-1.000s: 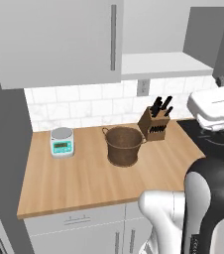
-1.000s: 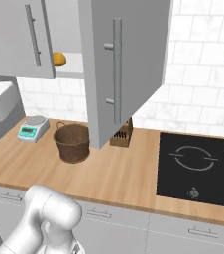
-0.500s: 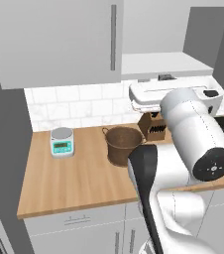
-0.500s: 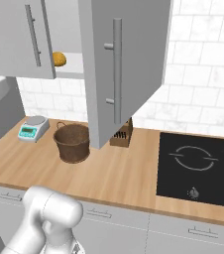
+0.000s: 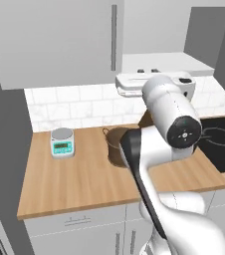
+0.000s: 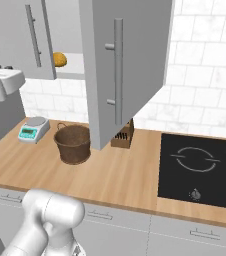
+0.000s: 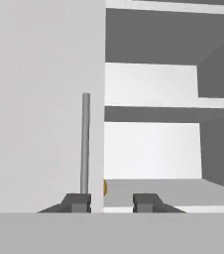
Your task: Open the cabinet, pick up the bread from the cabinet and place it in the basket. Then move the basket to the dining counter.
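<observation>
Pincer [image 7: 112,202] faces the open cabinet [image 7: 153,149], fingers parted with nothing between them. The bread [image 6: 59,59] sits on the lower shelf [image 6: 72,63], just peeking past the closed door's [image 7: 44,99] edge, ahead and slightly left of the pincer. Down on the table [image 6: 120,175], the basket [image 6: 73,143] stands beside the knife block [image 6: 123,138].

The arm [image 5: 167,124] has swung further left across the left base view: a second ago its white hand showed at the right edge, and now its big joint stands in front of the basket [image 5: 115,147] and hides the knife block. In the right base view the white hand [image 6: 0,82] is still at the left edge, beside the cabinet [image 6: 120,70], left of the bread [image 6: 59,59].
</observation>
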You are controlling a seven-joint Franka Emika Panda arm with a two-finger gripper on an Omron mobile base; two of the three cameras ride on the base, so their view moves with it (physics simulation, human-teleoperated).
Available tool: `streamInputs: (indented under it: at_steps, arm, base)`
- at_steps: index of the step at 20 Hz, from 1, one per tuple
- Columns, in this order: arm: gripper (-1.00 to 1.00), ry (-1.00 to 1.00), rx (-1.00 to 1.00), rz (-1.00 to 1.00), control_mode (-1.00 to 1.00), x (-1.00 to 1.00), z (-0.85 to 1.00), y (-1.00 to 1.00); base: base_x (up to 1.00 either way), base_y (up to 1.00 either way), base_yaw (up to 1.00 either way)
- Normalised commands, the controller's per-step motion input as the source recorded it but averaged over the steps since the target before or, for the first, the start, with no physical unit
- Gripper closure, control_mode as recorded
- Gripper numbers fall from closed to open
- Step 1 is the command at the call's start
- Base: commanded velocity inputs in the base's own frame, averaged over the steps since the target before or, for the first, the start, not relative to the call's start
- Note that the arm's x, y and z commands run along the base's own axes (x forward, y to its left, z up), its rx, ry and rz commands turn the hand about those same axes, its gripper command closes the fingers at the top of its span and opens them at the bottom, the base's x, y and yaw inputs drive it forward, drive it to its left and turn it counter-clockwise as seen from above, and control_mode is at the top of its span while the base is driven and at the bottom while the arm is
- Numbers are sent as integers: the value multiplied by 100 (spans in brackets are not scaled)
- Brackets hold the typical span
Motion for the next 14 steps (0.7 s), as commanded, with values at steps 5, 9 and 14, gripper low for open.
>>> streamInputs:
  at_steps: [5, 9, 14]
  arm:
    - [-100, 2, 0, 0, -100, 43, 0, 1]
    - [-100, 2, 0, 0, -100, 42, 0, 5]
    - [-100, 0, 0, 0, -100, 47, 0, 29]
  base:
    - [0, 0, 0]
    - [0, 0, 0]
    - [0, 0, 0]
